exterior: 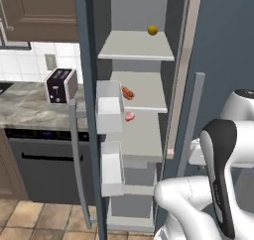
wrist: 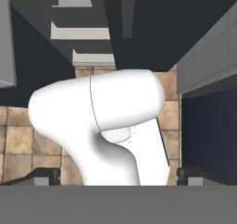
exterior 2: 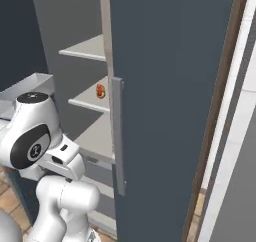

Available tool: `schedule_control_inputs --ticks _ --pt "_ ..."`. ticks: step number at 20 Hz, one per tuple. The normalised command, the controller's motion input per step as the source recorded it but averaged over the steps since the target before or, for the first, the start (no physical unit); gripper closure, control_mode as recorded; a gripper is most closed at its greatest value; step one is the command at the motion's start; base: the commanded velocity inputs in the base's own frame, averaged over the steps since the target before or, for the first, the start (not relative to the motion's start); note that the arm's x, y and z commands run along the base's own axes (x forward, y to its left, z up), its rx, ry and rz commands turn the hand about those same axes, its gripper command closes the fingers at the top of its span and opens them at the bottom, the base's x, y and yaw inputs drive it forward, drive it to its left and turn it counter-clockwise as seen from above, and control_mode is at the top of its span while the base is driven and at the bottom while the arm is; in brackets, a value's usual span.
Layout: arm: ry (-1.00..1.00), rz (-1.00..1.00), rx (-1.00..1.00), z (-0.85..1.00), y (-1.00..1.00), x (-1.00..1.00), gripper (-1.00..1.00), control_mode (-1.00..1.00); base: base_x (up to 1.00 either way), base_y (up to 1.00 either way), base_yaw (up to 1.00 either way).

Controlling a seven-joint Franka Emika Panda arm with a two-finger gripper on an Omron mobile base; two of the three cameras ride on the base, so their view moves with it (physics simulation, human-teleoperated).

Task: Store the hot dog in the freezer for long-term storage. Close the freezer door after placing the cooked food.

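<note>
- Left base view puts the freezer [exterior: 136, 110] in front of the robot, its tall cavity showing pale shelves.
- Its freezer door [exterior: 89, 110] stands swung out to the left, nearly edge-on, white bins on its inner face and a long grey bar handle [exterior: 75, 159] on the outer side.
- A plain slate-blue panel [exterior 2: 170, 111] with its own grey handle fills much of the right base view.
- The arm [exterior: 218, 184] is folded low at the lower right, elbow up, well back from the shelves.
- The fingers [wrist: 48, 177] [wrist: 187, 177] look down at the tiled floor [wrist: 18, 140]; both tips sit far apart at the frame's lower corners with nothing between them, so released and empty.
- The hot dog [exterior: 128, 92] lies on the middle shelf [exterior: 144, 92], near its left edge, long axis slanting back-to-front.
- I judge placing done; closing turns on the door lying left and forward of the hand, which must swing out that way.
- A pink meat piece [exterior: 130, 116] lies a shelf lower; a yellow fruit [exterior: 153, 30] sits above.
</note>
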Motion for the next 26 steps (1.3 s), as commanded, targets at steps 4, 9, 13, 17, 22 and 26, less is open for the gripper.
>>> schedule_control_inputs --ticks 4,9,13,17,22,26 --pt "0.0 0.0 0.0 0.0 0.0 0.0 -1.0 1.0 -0.04 0.35 -0.37" --pt "0.0 0.0 0.0 0.0 0.0 0.0 -1.0 1.0 -0.14 0.09 -0.33" --pt "0.0 0.0 0.0 0.0 0.0 0.0 -1.0 1.0 -0.29 0.37 -0.16" --pt "0.0 0.0 0.0 0.0 0.0 0.0 -1.0 1.0 -0.34 0.44 -0.06" --pt "0.0 0.0 0.0 0.0 0.0 0.0 -1.0 1.0 -0.36 0.14 0.0" --pt "0.0 0.0 0.0 0.0 0.0 0.0 -1.0 1.0 -0.43 0.0 0.0"
